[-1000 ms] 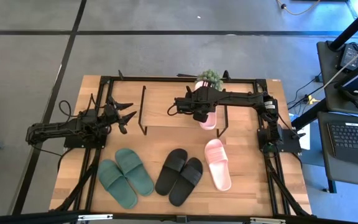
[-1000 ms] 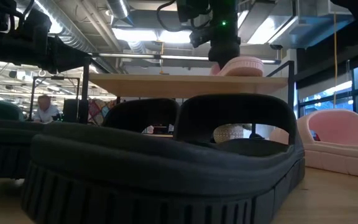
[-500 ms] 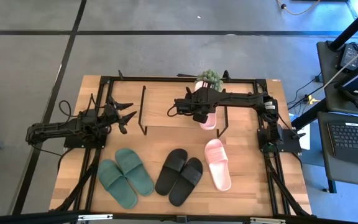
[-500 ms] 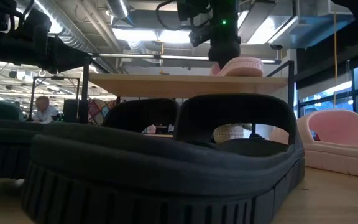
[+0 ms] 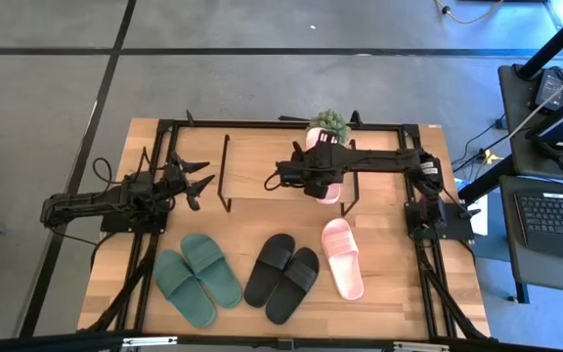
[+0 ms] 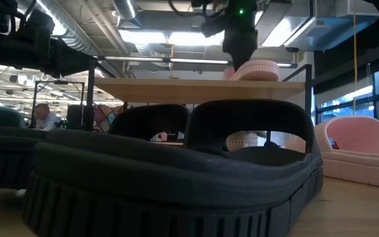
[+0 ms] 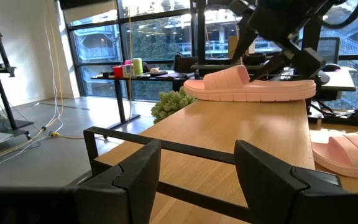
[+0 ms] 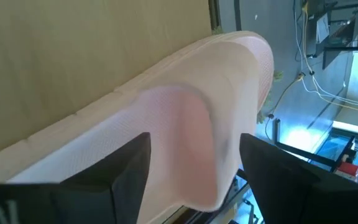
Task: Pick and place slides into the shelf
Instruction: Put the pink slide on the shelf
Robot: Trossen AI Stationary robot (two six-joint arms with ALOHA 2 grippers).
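One pale pink slide (image 5: 328,192) lies sole down on the shelf's wooden top board (image 5: 262,166), near its right end. My right gripper (image 8: 194,174) hangs open just above it, pointing slantwise down, one finger on either side of the strap (image 8: 185,112); I see no contact. The other pink slide (image 5: 342,257), the black pair (image 5: 281,277) and the green pair (image 5: 198,279) lie on the table in front of the shelf. My left gripper (image 7: 197,180) waits open and level at the shelf's left.
A small potted plant (image 5: 332,120) stands behind the shelf's right end. The shelf's black wire legs (image 5: 225,171) rise at both ends. The black frame (image 5: 164,127) rings the table. The left half of the top board (image 7: 229,143) is bare.
My right gripper has shifted a little over the shelf, toward the table's near edge, and risen slightly, its fingers as wide as before. The pink slide has stayed in place on the top board.
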